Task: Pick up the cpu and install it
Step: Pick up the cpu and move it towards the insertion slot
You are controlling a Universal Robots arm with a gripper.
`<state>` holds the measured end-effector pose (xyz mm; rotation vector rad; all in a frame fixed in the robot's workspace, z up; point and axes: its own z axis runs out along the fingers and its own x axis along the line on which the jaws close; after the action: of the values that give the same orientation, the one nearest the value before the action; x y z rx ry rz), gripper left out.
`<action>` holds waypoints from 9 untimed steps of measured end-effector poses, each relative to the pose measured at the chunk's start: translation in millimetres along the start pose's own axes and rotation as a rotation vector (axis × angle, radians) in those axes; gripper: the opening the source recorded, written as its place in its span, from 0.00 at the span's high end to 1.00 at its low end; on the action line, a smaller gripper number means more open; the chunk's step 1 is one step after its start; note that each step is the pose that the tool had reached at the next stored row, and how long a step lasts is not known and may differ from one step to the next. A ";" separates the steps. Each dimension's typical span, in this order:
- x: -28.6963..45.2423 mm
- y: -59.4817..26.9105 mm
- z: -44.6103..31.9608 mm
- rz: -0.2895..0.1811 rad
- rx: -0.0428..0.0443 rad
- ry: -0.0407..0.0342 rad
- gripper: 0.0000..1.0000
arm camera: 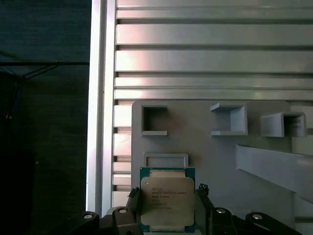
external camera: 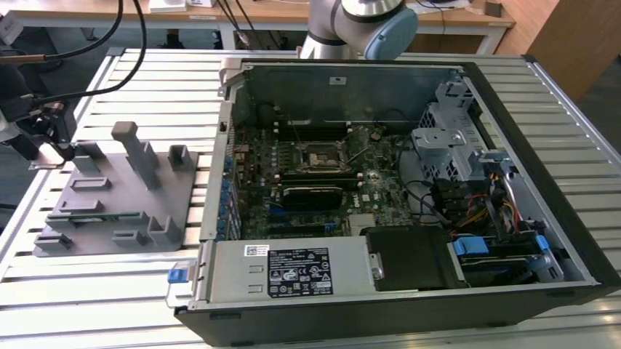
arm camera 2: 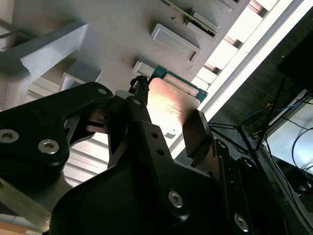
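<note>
Print on the cpu [arm camera: 167, 200] lid and the power supply's [external camera: 243, 280] labels is too small to read.

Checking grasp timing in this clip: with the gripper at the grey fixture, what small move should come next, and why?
Probably a short straight lift. The gripper appears part open, fingers on opposite edges of the cpu, which lies over the grey fixture, whose raised blocks could catch a sideways move.

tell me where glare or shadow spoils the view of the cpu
Second wrist view: warm glare washes over the cpu lid, and the gripper reads near-black. First wrist view: the cpu lid is evenly lit. Exterior view: soft sheen on the table slats.
</note>
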<state>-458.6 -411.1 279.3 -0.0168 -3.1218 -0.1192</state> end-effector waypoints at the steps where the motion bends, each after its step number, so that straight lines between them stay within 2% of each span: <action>1: 0.0 0.0 -0.6 0.000 0.0001 0.0001 0.47; 9: 0.1 0.5 -4.8 0.000 0.0000 0.0000 0.47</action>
<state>-458.6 -411.0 284.1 -0.0167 -3.1218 -0.1192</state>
